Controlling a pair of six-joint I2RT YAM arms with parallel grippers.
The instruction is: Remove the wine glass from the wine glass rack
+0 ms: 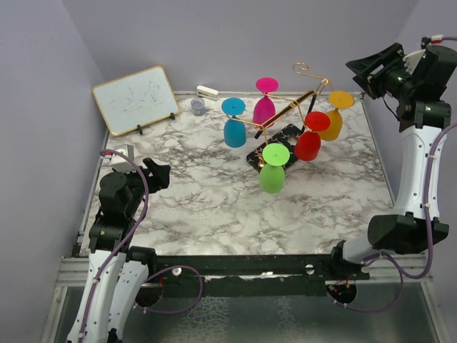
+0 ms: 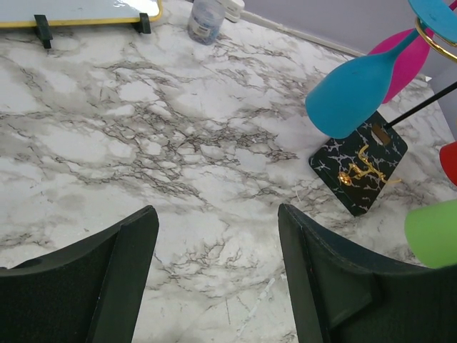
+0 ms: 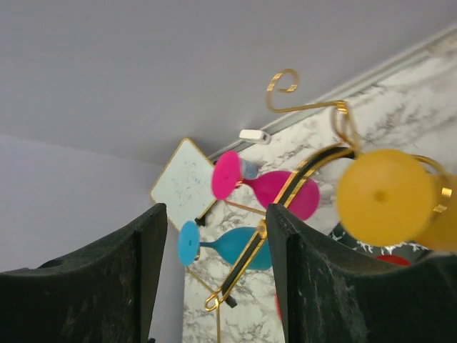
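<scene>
The wine glass rack [image 1: 289, 111] stands at the table's back centre, its gold wire arms rising from a black patterned base [image 1: 277, 143]. Several wine glasses hang upside down from it: blue [image 1: 234, 128], pink [image 1: 265, 107], yellow [image 1: 333, 121], red [image 1: 308, 143] and green [image 1: 272, 175]. My left gripper [image 1: 153, 175] hovers open over the left of the table, well short of the rack, with nothing between its fingers [image 2: 128, 250]. My right gripper [image 1: 360, 75] hangs high at the back right, open and empty, facing the yellow glass [image 3: 385, 196] and the rack's scroll [image 3: 285, 82].
A small whiteboard [image 1: 136, 100] leans at the back left. A little jar [image 1: 198, 107] and a white object [image 1: 208, 92] sit by the back edge. Purple walls close in the table on three sides. The marble tabletop [image 2: 178, 128] stretches between my left gripper and the base [image 2: 360, 168].
</scene>
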